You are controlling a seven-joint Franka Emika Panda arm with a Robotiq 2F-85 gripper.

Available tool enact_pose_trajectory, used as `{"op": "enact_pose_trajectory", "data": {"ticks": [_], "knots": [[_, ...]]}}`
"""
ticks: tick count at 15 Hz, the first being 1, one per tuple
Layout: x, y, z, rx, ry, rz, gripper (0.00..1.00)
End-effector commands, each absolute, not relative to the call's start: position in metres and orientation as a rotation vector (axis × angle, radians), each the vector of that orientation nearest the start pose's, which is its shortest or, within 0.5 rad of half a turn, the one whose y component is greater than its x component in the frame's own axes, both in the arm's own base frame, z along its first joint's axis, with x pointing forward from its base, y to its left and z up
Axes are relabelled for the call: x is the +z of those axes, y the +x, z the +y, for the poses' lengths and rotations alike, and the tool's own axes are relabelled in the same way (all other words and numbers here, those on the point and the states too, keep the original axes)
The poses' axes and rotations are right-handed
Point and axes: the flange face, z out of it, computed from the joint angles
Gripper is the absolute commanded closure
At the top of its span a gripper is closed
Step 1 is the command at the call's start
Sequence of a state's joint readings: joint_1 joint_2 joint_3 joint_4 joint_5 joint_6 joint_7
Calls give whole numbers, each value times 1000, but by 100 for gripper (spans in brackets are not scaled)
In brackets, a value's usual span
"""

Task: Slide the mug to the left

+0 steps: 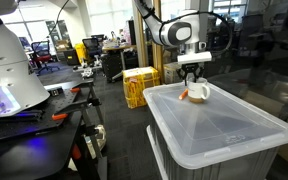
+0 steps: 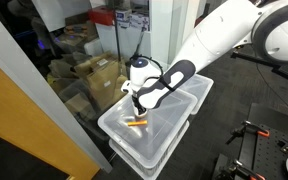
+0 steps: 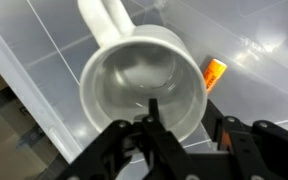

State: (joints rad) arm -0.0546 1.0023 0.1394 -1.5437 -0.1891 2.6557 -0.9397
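The gripper (image 3: 187, 128) straddles the rim of the mug (image 3: 134, 70) below, one finger inside, one outside — pinching or not, I cannot tell.

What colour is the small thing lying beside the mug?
Orange. The small object shows best in the wrist view, beside the mug.

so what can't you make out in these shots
- mug: base hidden under its own rim in the wrist view
- tool: straddles the mug wall, but contact is unclear, since the wrist view's lower edge cuts it off
- orange object: too small in both exterior views to identify
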Motion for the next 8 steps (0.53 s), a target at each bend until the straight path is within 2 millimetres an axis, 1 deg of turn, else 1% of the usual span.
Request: {"op": "enact_pose_trajectory", "data": {"ticks": [1, 5, 7, 8], "knots": [[94, 681, 52, -238, -2725, -1706, 52], [110, 671, 51, -295, -2740, -1702, 53], [119, 666, 50, -329, -2745, -1697, 50], [125, 663, 50, -350, -2747, -1698, 44]]}}
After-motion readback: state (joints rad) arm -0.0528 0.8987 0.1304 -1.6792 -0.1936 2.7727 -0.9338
